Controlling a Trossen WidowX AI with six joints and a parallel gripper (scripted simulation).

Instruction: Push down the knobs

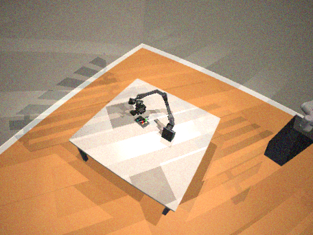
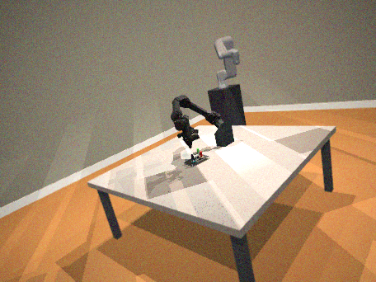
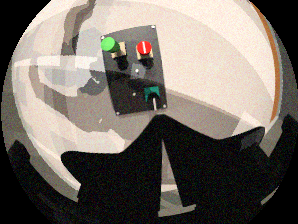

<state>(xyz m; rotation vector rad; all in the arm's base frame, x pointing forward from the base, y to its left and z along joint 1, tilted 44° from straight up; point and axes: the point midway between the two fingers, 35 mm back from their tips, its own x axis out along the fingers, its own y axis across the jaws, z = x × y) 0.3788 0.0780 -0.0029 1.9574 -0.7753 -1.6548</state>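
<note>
The dark circuit board (image 3: 127, 104) (image 2: 199, 160) stands on the table. A red knob (image 3: 144, 48) (image 2: 200, 154) with a white line sits over a beige part. A green round-topped part (image 3: 109, 44) (image 2: 198, 150) rises beside it, over another beige part. At the board's other end, a teal part (image 3: 149, 92) carries a black knob with a white line. Whether gaps remain under the knobs is too small to tell. My gripper (image 3: 160, 119) (image 2: 190, 146) is shut and empty. It is above the board's level, beside its teal end in the wrist view, touching nothing.
The white table (image 1: 154, 158) (image 2: 256, 165) carries the arm's black base (image 1: 168, 134) (image 2: 224, 135) near the board. A grey figure (image 2: 227, 58) on a black pedestal (image 2: 227, 103) stands beyond the table. Shadows and bright strips cross the table top.
</note>
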